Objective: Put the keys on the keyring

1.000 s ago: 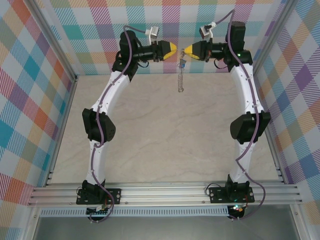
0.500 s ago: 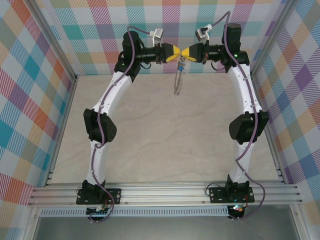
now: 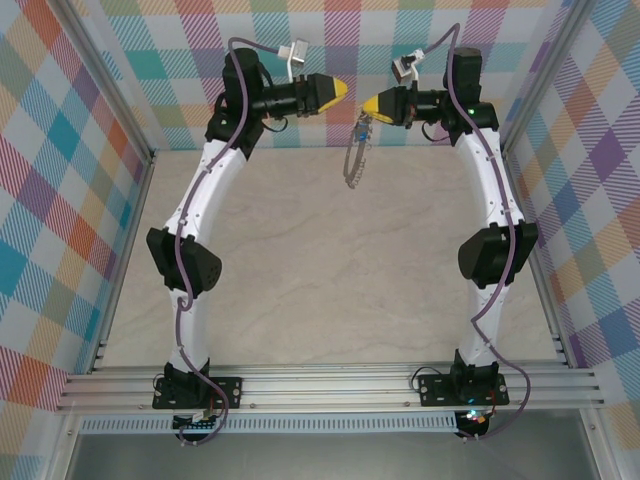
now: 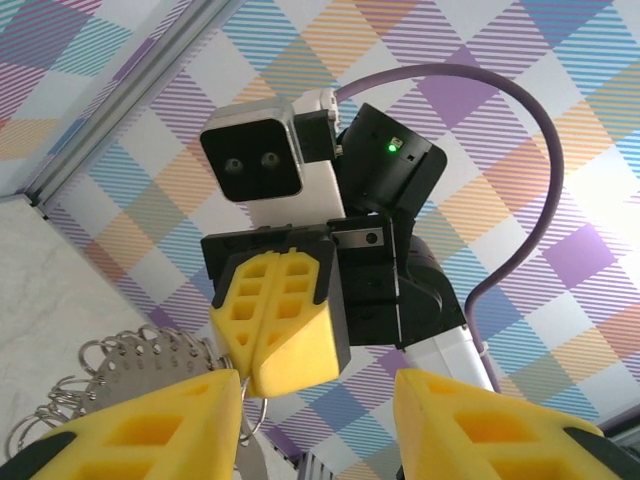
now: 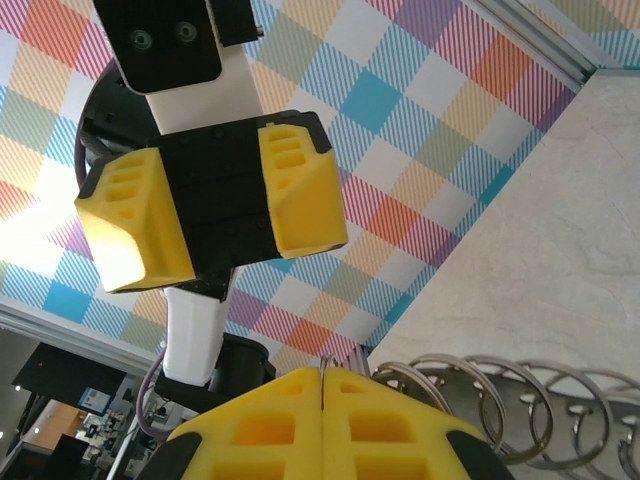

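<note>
Your right gripper (image 3: 366, 104) pinches the keyring (image 3: 352, 165) by its top so it dangles above the table (image 3: 300, 280), blue key (image 3: 362, 128) just under the fingertips — your left gripper (image 3: 345, 90) faces it, jaws spread, empty, ready to assist.

I've pulled the left tool (image 3: 343, 91) back from the right tool (image 3: 369, 104). Half a second ago their yellow tips met; now a gap stands between them, the left one sits higher, and its jaws have parted wider. Under the right tool, the thin grey metal keyring (image 3: 351, 166) has swung leftward into a bow.
</note>
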Available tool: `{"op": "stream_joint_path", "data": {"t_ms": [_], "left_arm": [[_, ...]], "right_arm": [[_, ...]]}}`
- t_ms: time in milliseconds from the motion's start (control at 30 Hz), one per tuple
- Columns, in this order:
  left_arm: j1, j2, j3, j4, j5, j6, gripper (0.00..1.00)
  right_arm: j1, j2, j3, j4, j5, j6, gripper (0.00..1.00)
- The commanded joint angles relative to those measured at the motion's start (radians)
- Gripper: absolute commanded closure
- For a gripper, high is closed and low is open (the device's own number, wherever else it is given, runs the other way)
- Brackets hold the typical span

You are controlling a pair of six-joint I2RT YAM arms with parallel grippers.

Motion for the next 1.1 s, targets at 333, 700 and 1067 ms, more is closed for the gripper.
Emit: {"op": "stream_joint_path", "data": {"t_ms": [333, 700, 1067], "left_arm": [[-0.037, 0.013, 0.005, 0.012, 0.021, -0.007, 0.56], [-0.046, 0.031, 0.003, -0.002, 0.011, -0.001, 0.56], [-0.063, 0.051, -0.001, -0.013, 0.032, 0.002, 0.57]], "right_arm": [[0.003, 0.0, -0.014, 0.039, -0.013, 0.005, 1.0], [0.005, -0.008, -0.019, 0.045, -0.013, 0.006, 1.0], [0.005, -0.01, -0.024, 0.058, -0.012, 0.014, 1.0]]}}
